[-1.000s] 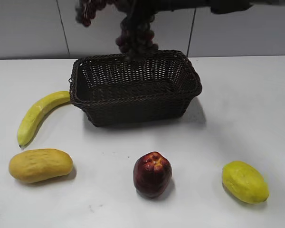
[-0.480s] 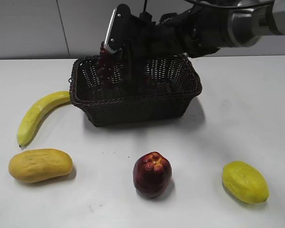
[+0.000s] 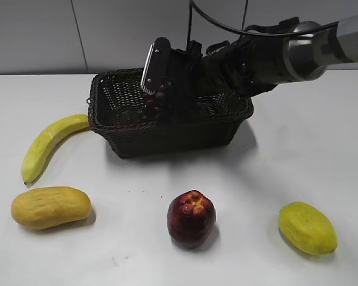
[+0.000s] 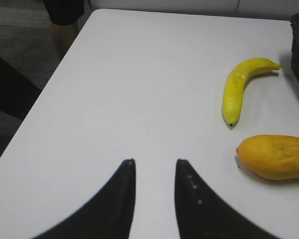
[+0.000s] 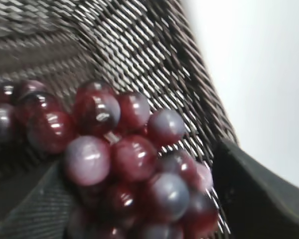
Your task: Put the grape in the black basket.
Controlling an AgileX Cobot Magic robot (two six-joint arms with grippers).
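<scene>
The right gripper (image 3: 161,89) has released the grape (image 3: 157,98) low inside the basket (image 3: 167,128); the left gripper (image 4: 154,167), empty and slightly parted, hangs over the table.

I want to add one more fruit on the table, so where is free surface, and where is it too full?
Free: the wide white strip right of the black basket, above the yellow fruit; also between the apple and that fruit, and the far left beyond the banana. Crowded: inside the basket, where the right hand has released the grape, and the banana and orange fruit corner.
</scene>
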